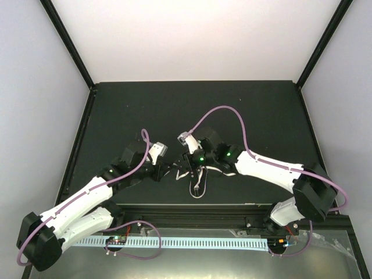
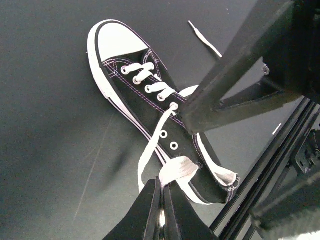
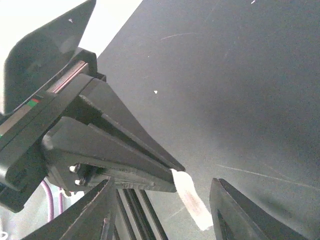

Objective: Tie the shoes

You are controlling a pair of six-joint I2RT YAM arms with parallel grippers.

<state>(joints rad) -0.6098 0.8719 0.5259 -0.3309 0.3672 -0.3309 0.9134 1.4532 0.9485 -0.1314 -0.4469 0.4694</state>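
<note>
The black sneaker with white toe cap lies on the dark table, toe pointing away in the left wrist view. My left gripper is shut on a folded loop of white lace beside the shoe's heel. My right gripper is open, its fingers standing either side of the left gripper's tips and the lace end. In the top view both grippers meet over the shoe, which is mostly hidden. The shoe's white heel rim faces the near edge.
A loose lace end lies on the table beyond the shoe. A black frame rail runs along the table's near edge, close to the shoe's heel. A white slotted cable duct lies in front of it.
</note>
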